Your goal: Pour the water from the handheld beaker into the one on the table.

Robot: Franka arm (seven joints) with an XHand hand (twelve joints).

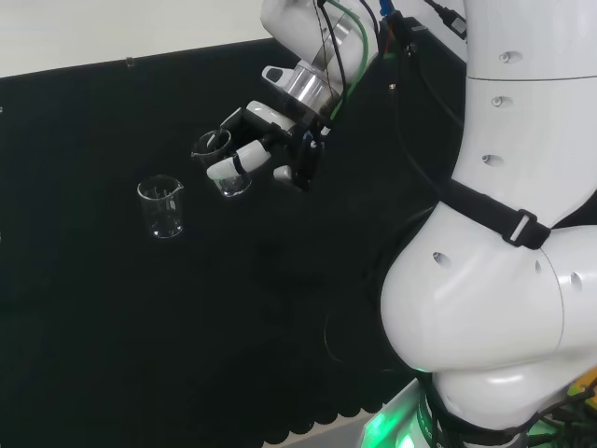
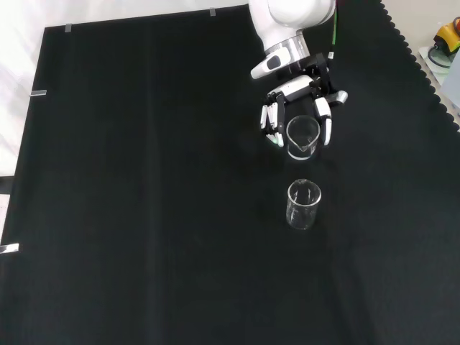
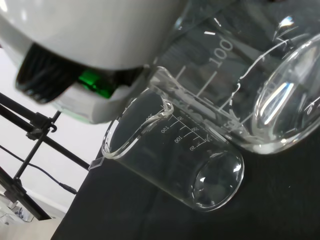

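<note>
My hand (image 1: 275, 149) (image 2: 298, 93) is shut on a clear glass beaker (image 1: 220, 161) (image 2: 302, 136), fingers and thumb curled round its sides, holding it above the cloth. A second clear beaker (image 1: 161, 206) (image 2: 303, 204) stands upright on the black cloth, to the left of the held one in the head view and nearer the camera in the front view. The wrist view shows the held beaker (image 3: 250, 80) close up with the standing beaker (image 3: 175, 155) beyond it. I cannot tell how much water either one holds.
Black cloth (image 2: 144, 180) covers the bench, with a scalloped edge at the right of the front view. The arm's white links (image 1: 504, 233) stand at the right of the head view. A yellow and red object (image 2: 445, 39) lies off the cloth at the front view's upper right.
</note>
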